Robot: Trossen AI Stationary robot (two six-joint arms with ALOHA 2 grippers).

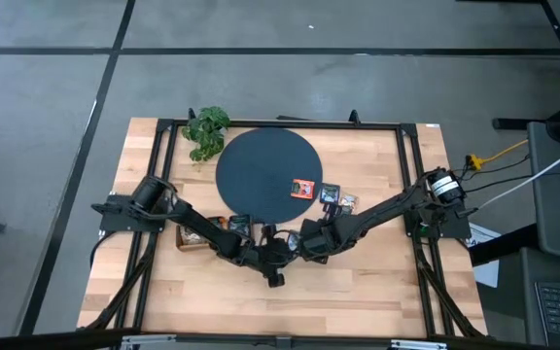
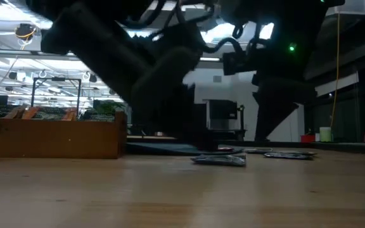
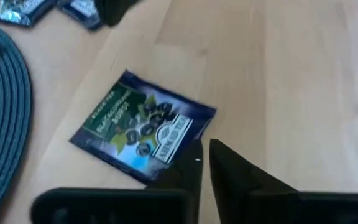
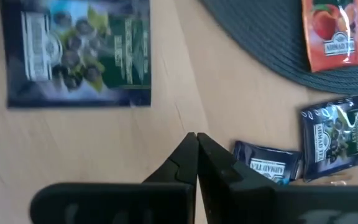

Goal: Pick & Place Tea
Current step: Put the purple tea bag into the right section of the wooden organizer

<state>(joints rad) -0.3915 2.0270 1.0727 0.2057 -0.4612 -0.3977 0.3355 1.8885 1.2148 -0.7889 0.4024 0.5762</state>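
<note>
Dark blue tea sachet (image 3: pixel 143 127) lies flat on the tabletop (image 3: pixel 278 74) beside the dark disc (image 3: pixel 2 112) | thin, light, slick foil, likely best pinched at an edge | left hand (image 3: pixel 205 163) nearly together at its corner, grip uncertain | right hand (image 4: pixel 197 158) together, empty, near other sachets (image 4: pixel 334 137).

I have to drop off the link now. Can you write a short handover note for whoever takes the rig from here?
Left gripper: low over the bare wood near the table's front, fingers nearly together at the edge of a dark blue sachet; no firm grip shows.
Right gripper: shut, empty, close beside the left one.
Tea: one orange sachet lies on the dark disc; two dark sachets lie on the wood just off its right edge.
Done: one sachet on the disc. Left: the dark ones.
</note>
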